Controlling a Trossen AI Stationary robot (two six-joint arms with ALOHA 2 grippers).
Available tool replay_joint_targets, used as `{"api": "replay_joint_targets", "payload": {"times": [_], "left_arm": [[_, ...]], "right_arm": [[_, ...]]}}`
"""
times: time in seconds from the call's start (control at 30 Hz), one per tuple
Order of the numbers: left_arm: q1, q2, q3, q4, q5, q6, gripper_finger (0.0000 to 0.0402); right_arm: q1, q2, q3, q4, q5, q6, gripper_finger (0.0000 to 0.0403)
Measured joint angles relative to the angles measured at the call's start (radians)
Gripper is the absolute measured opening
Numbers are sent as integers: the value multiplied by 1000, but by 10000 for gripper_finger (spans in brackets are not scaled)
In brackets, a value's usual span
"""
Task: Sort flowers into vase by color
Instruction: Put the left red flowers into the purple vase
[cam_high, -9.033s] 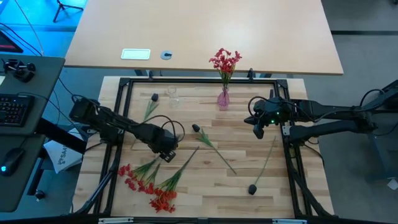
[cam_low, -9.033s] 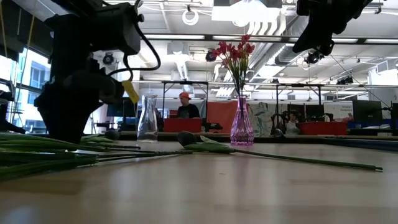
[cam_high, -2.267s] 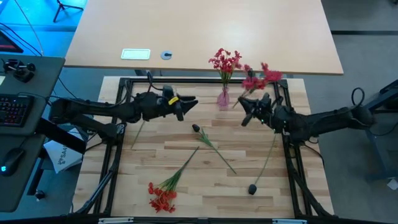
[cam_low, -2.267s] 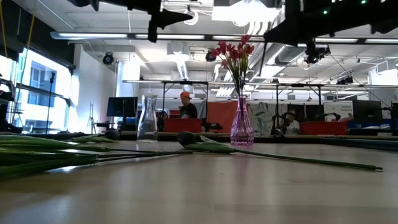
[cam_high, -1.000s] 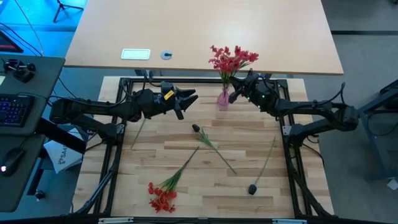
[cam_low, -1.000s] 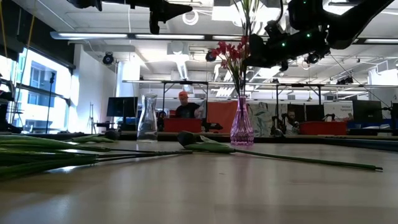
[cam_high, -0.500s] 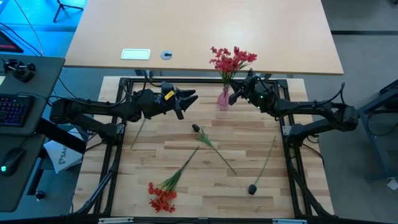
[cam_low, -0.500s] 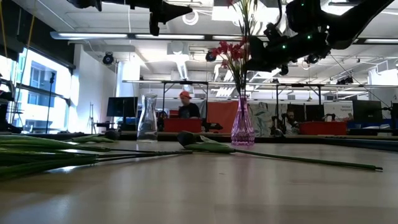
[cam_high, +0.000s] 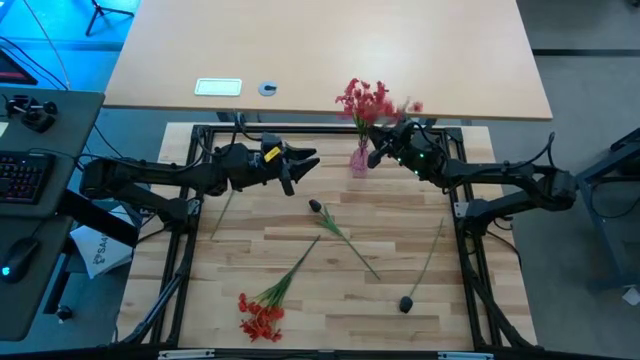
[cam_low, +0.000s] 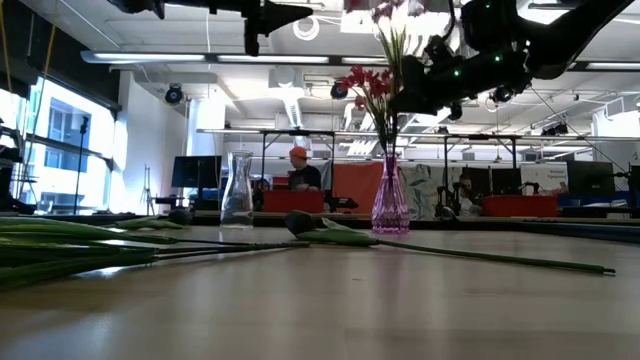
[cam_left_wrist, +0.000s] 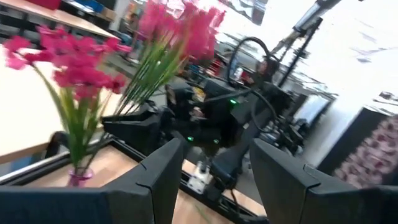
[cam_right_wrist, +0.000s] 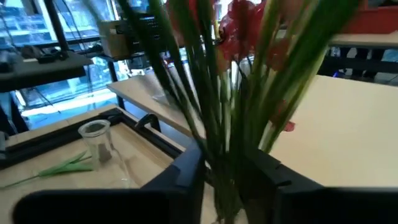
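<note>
1. The right gripper (cam_high: 374, 152), upper middle of the high view, is closed on a red flower spray (cam_high: 385, 103) above the pink vase (cam_high: 358, 158).
2. Its stems stand almost upright, blossoms on top.
3. The left gripper (cam_high: 308, 161), fingers apart, holds nothing.

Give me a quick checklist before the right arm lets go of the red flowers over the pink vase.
1. Pink glass vase upright: ok.
2. Right end effector above the vase, shut on the red flower spray: ok.
3. Stem ends inside the vase neck: cannot tell.
4. Left end effector open, empty and away from the vase: ok.
5. Clear glass vase standing apart from the pink one: ok.
6. Red bunch and dark bud left on the table, unsorted: not ok.
</note>
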Motion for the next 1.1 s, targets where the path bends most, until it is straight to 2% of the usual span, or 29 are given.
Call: {"api": "replay_joint_targets", "payload": {"times": [0.17, 0.33, 0.57, 0.77, 0.97, 1.1], "left_arm": [[-1, 0, 0, -32, 11, -26, 177], [0, 0, 0, -59, 11, -35, 177], [0, 0, 0, -71, 11, -34, 177], [0, 0, 0, -75, 11, -33, 177], [0, 0, 0, -81, 11, -34, 177], [0, 0, 0, -82, 11, -34, 177]], "right_arm": [[0, -16, 0, -29, -26, 73, 141], [0, -59, 0, -155, -28, 135, 198], [-1, -115, 0, -350, -47, 230, 250], [-2, -119, 0, -384, -108, 203, 261], [0, -132, 0, -302, -102, 137, 254], [0, -167, 0, -300, -50, 90, 235]]}}
